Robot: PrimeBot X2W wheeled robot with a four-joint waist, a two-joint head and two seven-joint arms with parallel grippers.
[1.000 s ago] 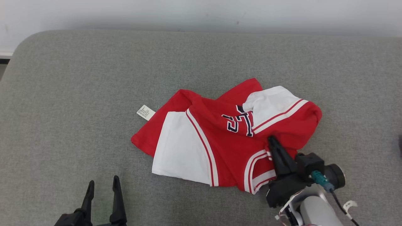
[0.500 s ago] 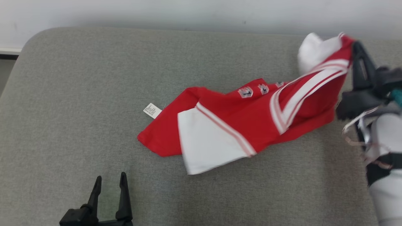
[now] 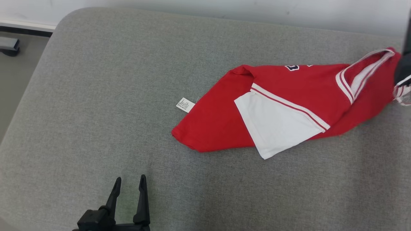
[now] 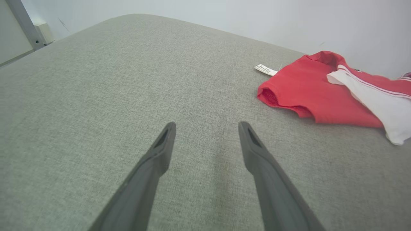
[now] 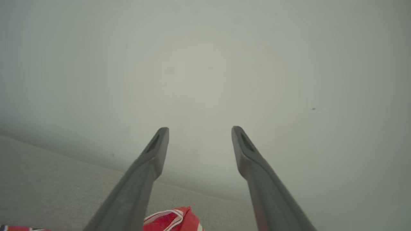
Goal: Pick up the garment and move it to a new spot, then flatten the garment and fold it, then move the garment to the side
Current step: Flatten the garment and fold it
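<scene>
The garment (image 3: pixel 289 96) is a red shirt with a white sleeve panel and white stripes. It lies stretched out on the grey cushioned surface (image 3: pixel 112 96), its striped end reaching the right edge of the head view. A white label (image 3: pixel 185 105) sticks out at its left end. My right gripper (image 5: pixel 199 130) stands open with nothing between its fingers, pointing at the pale wall; a red striped bit of the garment (image 5: pixel 173 221) shows just below it. My left gripper (image 3: pixel 128 186) is open near the front edge, well left of the garment (image 4: pixel 321 93), holding nothing.
The grey surface has a rounded far-left corner, with the floor and a dark object (image 3: pixel 9 46) beyond it. A pale wall (image 3: pixel 224 9) runs along the back edge. Bare cushion lies left of and in front of the garment.
My right gripper dragged the garment's striped end up and to the right, then opened and let it go. The head camera has shifted too. The left gripper stayed open.
</scene>
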